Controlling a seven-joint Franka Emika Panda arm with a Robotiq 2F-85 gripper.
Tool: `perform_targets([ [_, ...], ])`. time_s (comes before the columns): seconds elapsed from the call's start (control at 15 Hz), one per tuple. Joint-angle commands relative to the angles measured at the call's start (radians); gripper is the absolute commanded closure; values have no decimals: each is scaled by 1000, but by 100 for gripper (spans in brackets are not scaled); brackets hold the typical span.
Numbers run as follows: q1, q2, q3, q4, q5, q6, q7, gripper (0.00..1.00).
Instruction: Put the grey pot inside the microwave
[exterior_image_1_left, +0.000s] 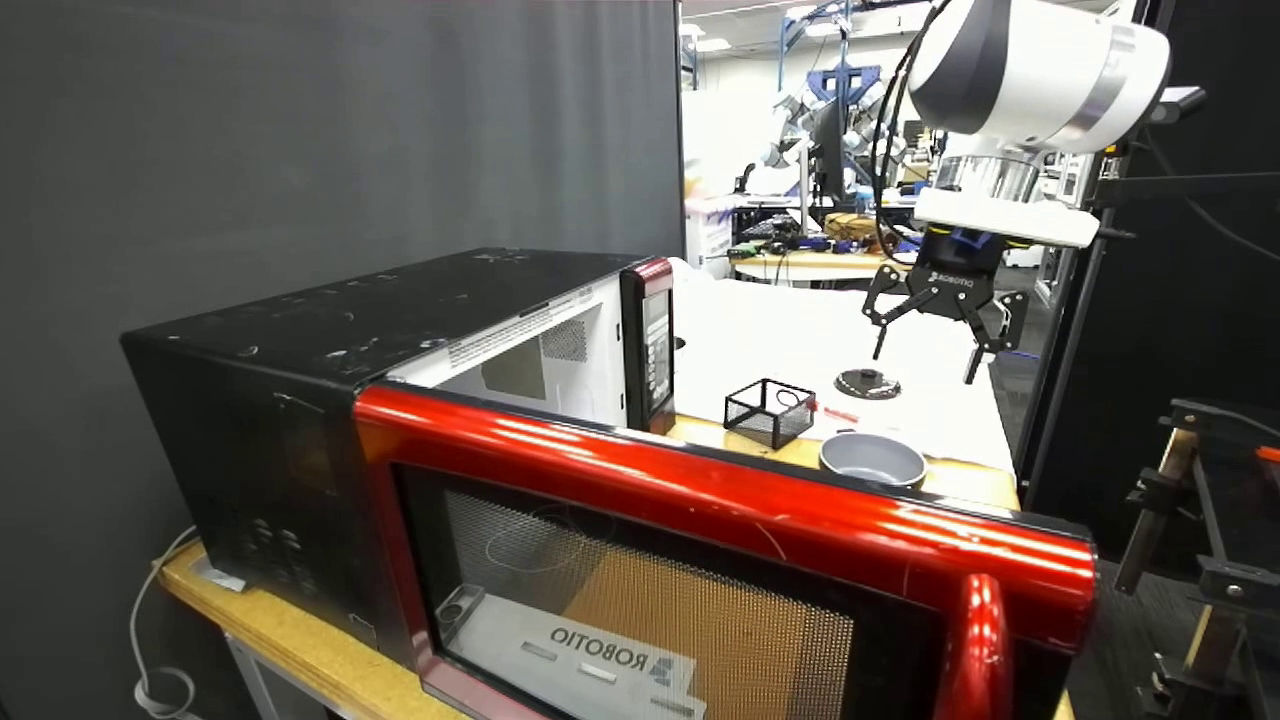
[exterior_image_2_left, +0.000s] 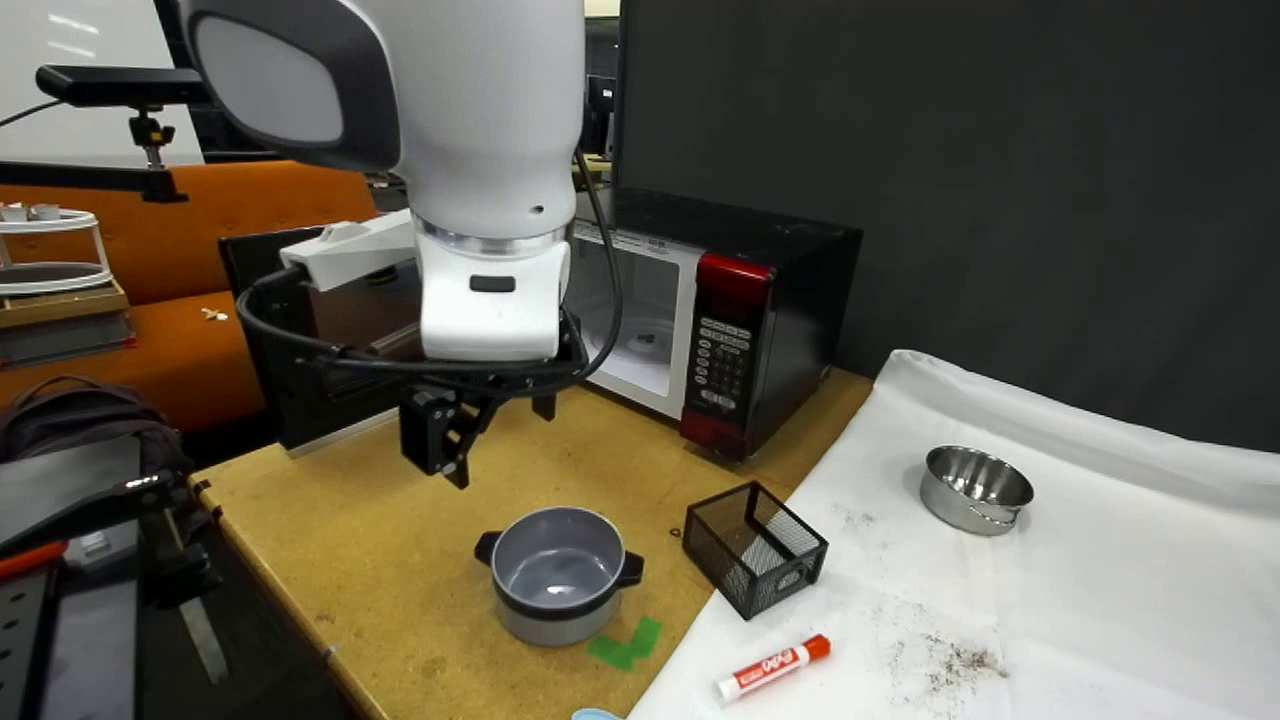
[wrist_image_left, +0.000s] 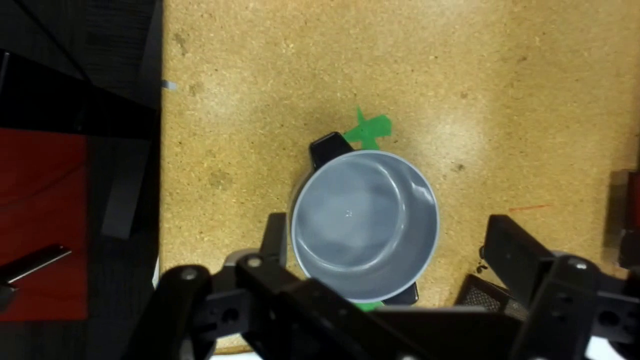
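Observation:
The grey pot (exterior_image_1_left: 872, 458) stands upright on the wooden table and also shows in an exterior view (exterior_image_2_left: 558, 570), with two black side handles. In the wrist view the pot (wrist_image_left: 360, 225) lies below the fingers, nearer the left one. My gripper (exterior_image_1_left: 925, 355) is open and empty, raised above the table; its black fingers also show in an exterior view (exterior_image_2_left: 502, 440) and in the wrist view (wrist_image_left: 391, 237). The black microwave (exterior_image_1_left: 330, 320) also shows in an exterior view (exterior_image_2_left: 735, 340). Its red-framed door (exterior_image_1_left: 700, 465) stands wide open, and its pale interior is visible. The arm hides part of the microwave.
A black wire basket (exterior_image_2_left: 750, 560) stands between the pot and a white sheet (exterior_image_2_left: 1100, 600). A red marker (exterior_image_2_left: 775, 668) and a steel bowl (exterior_image_2_left: 975, 490) lie on the sheet. A dark lid (exterior_image_1_left: 867, 383) lies beyond the pot. Green tape (wrist_image_left: 370, 131) marks the table.

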Motion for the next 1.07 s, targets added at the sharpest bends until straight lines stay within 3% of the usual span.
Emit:
perform_targets([
  [0.0, -7, 61, 17, 31, 51, 1, -13, 0],
  [0.47, -42, 213, 43, 102, 274, 20, -145, 0],
  [1.0, -70, 312, 45, 150, 394, 17, -295, 0],
])
